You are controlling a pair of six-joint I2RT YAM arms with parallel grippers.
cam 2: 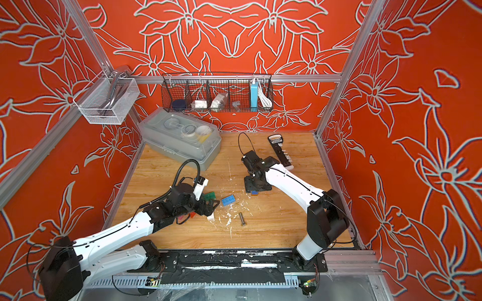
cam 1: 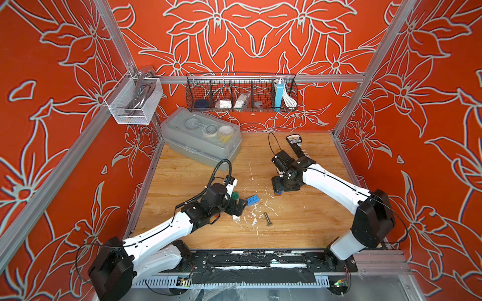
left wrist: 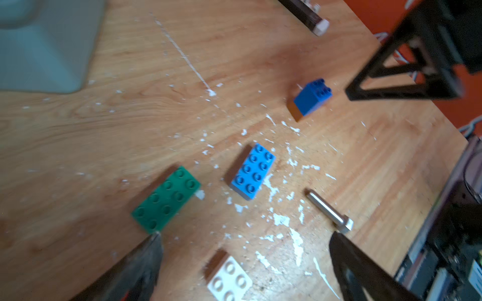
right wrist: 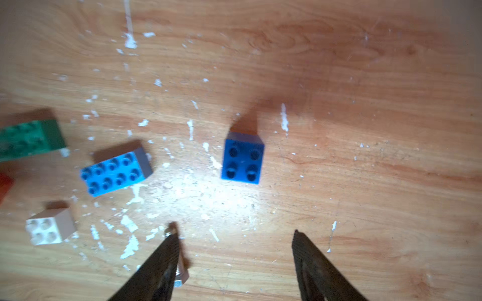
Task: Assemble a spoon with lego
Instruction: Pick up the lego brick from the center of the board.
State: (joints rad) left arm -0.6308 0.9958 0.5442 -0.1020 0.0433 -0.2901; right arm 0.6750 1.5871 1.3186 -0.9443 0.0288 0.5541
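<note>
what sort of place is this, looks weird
Probably a robot test cell, not a home: a left arm and a right arm mounted at the front of a wooden tabletop, boxed in by an aluminium frame with flower-printed orange walls.

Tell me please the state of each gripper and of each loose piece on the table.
left gripper: open, empty.
right gripper: open, empty.
dark blue brick: stacked on a brown brick, studs up.
light blue brick: loose, flat, studs up.
green brick: loose, flat, studs up.
white brick: loose, studs up.
bolt: lying on its side.
</note>
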